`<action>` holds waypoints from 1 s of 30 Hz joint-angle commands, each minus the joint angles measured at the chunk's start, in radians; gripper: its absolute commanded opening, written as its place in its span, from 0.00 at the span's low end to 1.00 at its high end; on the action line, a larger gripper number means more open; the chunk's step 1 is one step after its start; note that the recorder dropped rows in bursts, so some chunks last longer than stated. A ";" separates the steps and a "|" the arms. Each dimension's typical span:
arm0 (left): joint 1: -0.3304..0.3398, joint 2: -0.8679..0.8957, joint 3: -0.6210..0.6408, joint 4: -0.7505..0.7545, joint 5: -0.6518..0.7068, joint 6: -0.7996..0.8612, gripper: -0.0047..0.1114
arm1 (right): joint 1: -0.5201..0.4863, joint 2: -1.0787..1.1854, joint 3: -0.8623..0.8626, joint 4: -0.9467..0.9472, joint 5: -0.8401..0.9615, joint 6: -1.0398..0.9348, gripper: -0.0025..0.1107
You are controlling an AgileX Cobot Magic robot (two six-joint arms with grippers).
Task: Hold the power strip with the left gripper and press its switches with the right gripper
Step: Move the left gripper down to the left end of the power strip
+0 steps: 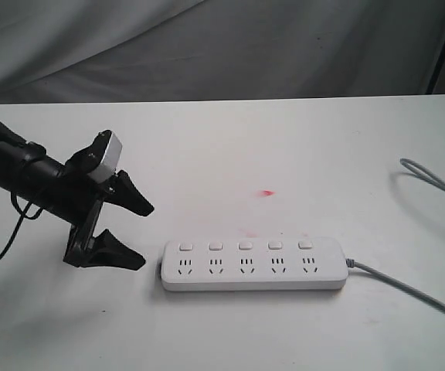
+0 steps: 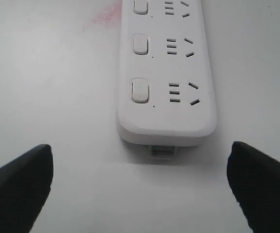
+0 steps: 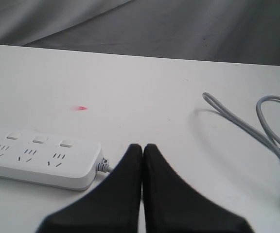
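The long, flat white plastic power strip (image 1: 253,265) with rounded ends lies on the white table (image 1: 284,147) in the lower centre of the exterior view. Its five sockets face up and its grey cord (image 1: 408,287) runs off toward the lower right. The five small square white push switches (image 1: 244,246) run along the strip's upper edge in that view, one above each socket, and nothing covers them, which suits a press from above. The black two-jawed left pincer (image 1: 145,236), carrying a small grey-white block, is poised at the left of the frame just beside the strip's cordless end. Its jaws are spread wide and touch nothing. In the left wrist view they stand on either side of that end, with the strip centred between them. This looks like lining up to clamp the end so the strip will not slide when pushed, and a hold there would leave the buttons free. The black two-fingered right pincer (image 3: 142,148) shows only in its own wrist view, fingers pressed together on nothing, near the strip's cord end but apart from it. Closed fingers make one blunt tip, probably meant for poking a switch. A small red smudge (image 1: 266,192) marks the table above the strip. No brand, label or legible writing shows anywhere, only socket slots.
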 commanded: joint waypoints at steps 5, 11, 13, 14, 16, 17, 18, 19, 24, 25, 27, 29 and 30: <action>-0.011 0.033 -0.004 -0.085 0.011 0.002 0.82 | 0.005 -0.005 0.004 0.004 -0.002 -0.003 0.02; -0.032 0.039 -0.006 -0.086 -0.005 0.002 0.81 | 0.005 -0.005 0.004 0.004 -0.002 -0.004 0.02; -0.057 0.039 -0.006 -0.082 -0.026 0.002 0.81 | 0.005 -0.005 0.004 0.004 -0.002 -0.004 0.02; -0.070 0.039 -0.006 -0.075 -0.033 0.002 0.81 | 0.005 -0.005 0.004 0.004 -0.002 -0.004 0.02; -0.095 0.039 -0.006 -0.052 -0.055 0.002 0.81 | 0.005 -0.005 0.004 0.004 -0.002 -0.004 0.02; -0.107 0.039 -0.006 -0.044 -0.069 0.002 0.81 | 0.005 -0.005 0.004 0.004 -0.002 -0.004 0.02; -0.117 0.039 -0.006 -0.038 -0.080 0.002 0.81 | 0.005 -0.005 0.004 0.004 -0.002 -0.004 0.02; -0.126 0.039 -0.006 -0.036 -0.092 0.002 0.81 | 0.005 -0.005 0.004 0.004 -0.002 -0.004 0.02; -0.134 0.039 -0.004 -0.038 -0.109 0.002 0.81 | 0.005 -0.005 0.004 0.004 -0.002 -0.002 0.02; -0.134 0.039 -0.004 -0.038 -0.109 0.002 0.81 | 0.005 -0.005 0.004 0.004 -0.002 -0.002 0.02; -0.134 0.043 -0.004 -0.044 -0.109 0.002 0.81 | 0.005 -0.005 0.004 0.004 -0.002 -0.002 0.02; -0.134 0.056 -0.004 -0.072 -0.104 0.002 0.81 | 0.005 -0.005 0.004 0.004 -0.002 -0.002 0.02; -0.134 0.062 -0.004 -0.084 -0.104 0.002 0.81 | 0.005 -0.005 0.004 0.004 -0.002 -0.002 0.02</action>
